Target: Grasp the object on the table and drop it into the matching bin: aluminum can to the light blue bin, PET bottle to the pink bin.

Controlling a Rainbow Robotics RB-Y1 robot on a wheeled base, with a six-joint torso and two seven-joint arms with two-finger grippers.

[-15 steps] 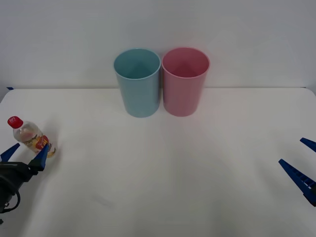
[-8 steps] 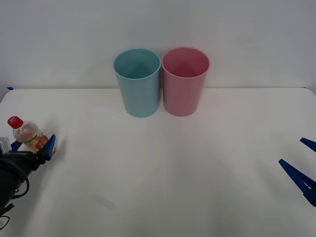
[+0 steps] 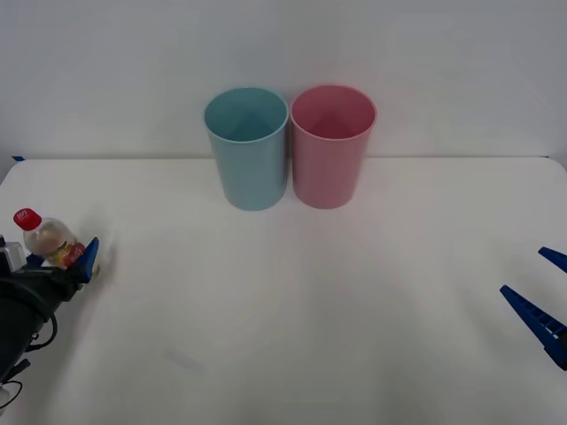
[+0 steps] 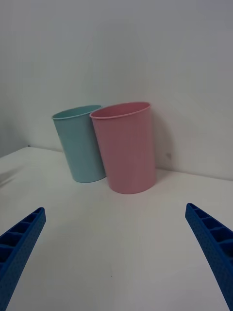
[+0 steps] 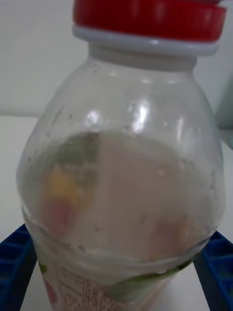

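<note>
**PET bottle between the left pincer's fingers at the table's left edge**

At far left of the front view, slightly below mid-height: small clear PET bottle (image 3: pixel 49 239) with red cap (image 3: pixel 27 218), tilted with cap toward the upper left, resting on the white table (image 3: pixel 292 310). Left pincer (image 3: pixel 60 258) around its lower body, one blue finger (image 3: pixel 89 254) showing just right of the label, the other mostly hidden behind the bottle. In the left wrist view, bottle (image 5: pixel 121 184) close up, red cap (image 5: pixel 148 18) at the top, a blue ribbed finger (image 5: pixel 17 267) at each bottom corner on either side of the bottle: fingers still closing, not yet gripping it.

Upper centre of the front view: light blue bin (image 3: pixel 247 147) and pink bin (image 3: pixel 331 145) upright side by side, rims touching or nearly so, blue on the left, pink on the right, both well apart from the bottle.

Lower right edge of the front view: right pincer (image 3: pixel 545 297) above the table, fingers spread apart, holding nothing. In the right wrist view, pink bin (image 4: pixel 127 146) in front of light blue bin (image 4: pixel 80 143), blue fingers (image 4: pixel 19 243) wide at the bottom corners.
</note>
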